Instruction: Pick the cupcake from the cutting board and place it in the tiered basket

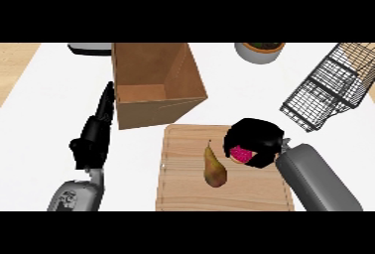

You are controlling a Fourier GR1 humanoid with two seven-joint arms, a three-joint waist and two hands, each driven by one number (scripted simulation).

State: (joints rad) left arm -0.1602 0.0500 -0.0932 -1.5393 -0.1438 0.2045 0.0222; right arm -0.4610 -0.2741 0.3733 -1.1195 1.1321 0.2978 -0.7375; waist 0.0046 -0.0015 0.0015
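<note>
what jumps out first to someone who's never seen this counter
Probably the right hand, its fingers curled round the pink-topped cupcake on the cutting board, right beside a brown pear. Next, the big open cardboard box behind the board and the black wire tiered basket at far right.

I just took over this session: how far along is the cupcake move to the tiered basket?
Done: the right robot hand has reached the cupcake and curls around it. In hand: the grasp; the cupcake is still over the cutting board, beside the pear; whether it is lifted is unclear. Left: carrying it to the tiered basket at the counter's far right and releasing it. The left robot hand rests open at the left.
</note>
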